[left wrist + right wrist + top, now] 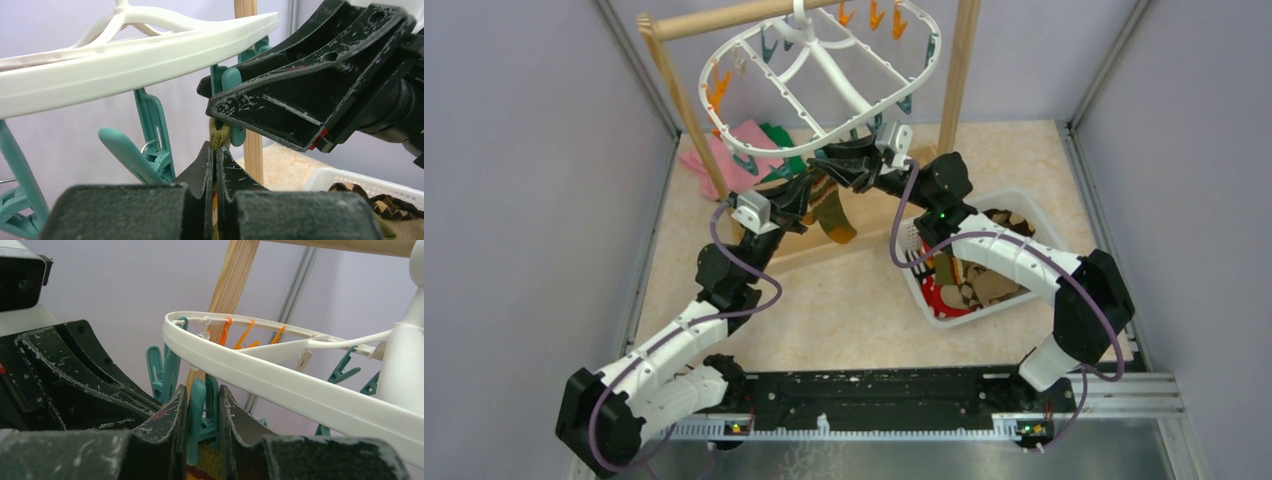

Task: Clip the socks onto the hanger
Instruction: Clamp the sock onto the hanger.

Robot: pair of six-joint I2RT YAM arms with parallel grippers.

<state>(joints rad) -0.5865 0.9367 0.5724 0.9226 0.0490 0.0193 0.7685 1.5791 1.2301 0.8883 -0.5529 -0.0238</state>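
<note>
Between the pressed-together fingers (202, 165) of the left gripper (215, 152) sits the top edge of the olive-brown sock (219, 136), pinched so that only a small fold shows above the tips. In the top view the rest of it hangs below the grip, its orange stripes showing. Right above that fold is the right gripper (200, 397), whose fingers (176, 422) are closed on a teal clip (196, 407), one pad on each side of it, apparently squeezing its handles.

I cannot tell whether the clip's mouth stands open, nor whether the sock's edge is inside it. From the left wrist the fold lies just beside the lower end of the clip, under the right gripper's lower finger. From the right wrist a striped bit of sock shows directly below the clip.

The clip dangles from the near rim of the hanger (280, 385), which hangs from the wooden rack (957, 70). The orange clips (245, 335) and the other teal ones along the ring carry nothing that I can see.

Judging by this, the task is at its first sock, and that one is not surely clipped. What is left is to get the edge into the clip's mouth, let the clip bite and let go. The same then goes for the other socks (984, 285), which lie heaped in the white basket (949, 322) on the right.
</note>
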